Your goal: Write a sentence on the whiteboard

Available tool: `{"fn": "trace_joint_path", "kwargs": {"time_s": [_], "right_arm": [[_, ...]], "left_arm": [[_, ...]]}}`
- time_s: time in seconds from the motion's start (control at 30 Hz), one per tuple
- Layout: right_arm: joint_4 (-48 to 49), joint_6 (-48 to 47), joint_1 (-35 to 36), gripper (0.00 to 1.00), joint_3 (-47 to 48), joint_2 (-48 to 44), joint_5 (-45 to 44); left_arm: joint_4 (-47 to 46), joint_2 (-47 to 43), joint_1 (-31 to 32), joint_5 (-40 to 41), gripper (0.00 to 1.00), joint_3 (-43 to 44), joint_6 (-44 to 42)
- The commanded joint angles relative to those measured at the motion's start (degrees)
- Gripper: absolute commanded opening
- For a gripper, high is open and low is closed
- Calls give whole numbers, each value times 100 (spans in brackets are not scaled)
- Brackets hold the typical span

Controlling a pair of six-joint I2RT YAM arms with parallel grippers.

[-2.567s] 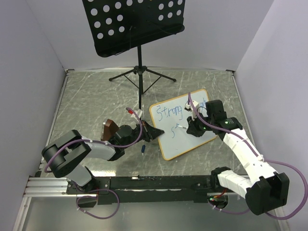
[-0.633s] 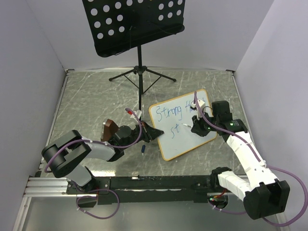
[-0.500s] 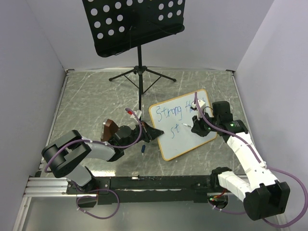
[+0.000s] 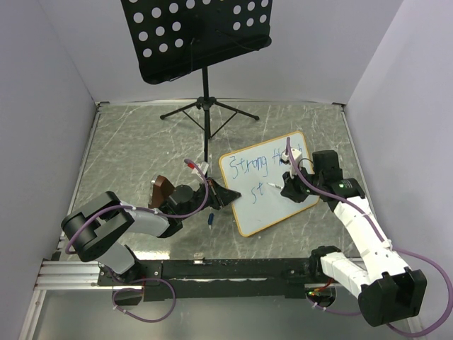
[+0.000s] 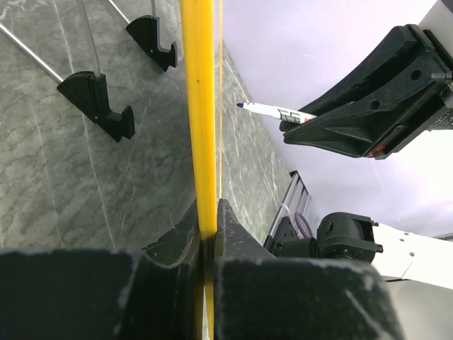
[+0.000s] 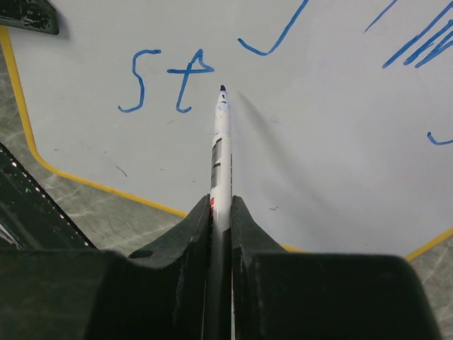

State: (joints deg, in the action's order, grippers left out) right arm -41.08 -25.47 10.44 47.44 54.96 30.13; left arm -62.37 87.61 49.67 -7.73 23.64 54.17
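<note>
The right hand (image 6: 221,205) clamps a white blue-tipped marker (image 6: 221,145), its tip just ahead beside "St" of the blue handwritten sentence (image 6: 170,81). The left hand (image 5: 207,219) pinches the edge of the small white orange-framed whiteboard (image 6: 333,184). Light, even pressure and level spacing would serve.

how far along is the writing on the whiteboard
Done: the top line of the sentence is on the whiteboard, its end hidden by the right arm; the second line reads "St". In hand: the right gripper is shut on the marker, tip just past the "t", while the left gripper clamps the board's edge. Left: the rest of the second line.
</note>
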Motion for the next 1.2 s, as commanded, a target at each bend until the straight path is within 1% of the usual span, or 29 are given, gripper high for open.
{"fn": "trace_joint_path", "kwargs": {"time_s": [0.0,1.17], "right_arm": [[206,-107,-42,0,-42,-143,142],[276,-160,-33,0,-77,-82,169]], "left_arm": [[-671,-175,25,-97,1,71,-100],[-645,-183,25,-97,1,88,-126]]}}
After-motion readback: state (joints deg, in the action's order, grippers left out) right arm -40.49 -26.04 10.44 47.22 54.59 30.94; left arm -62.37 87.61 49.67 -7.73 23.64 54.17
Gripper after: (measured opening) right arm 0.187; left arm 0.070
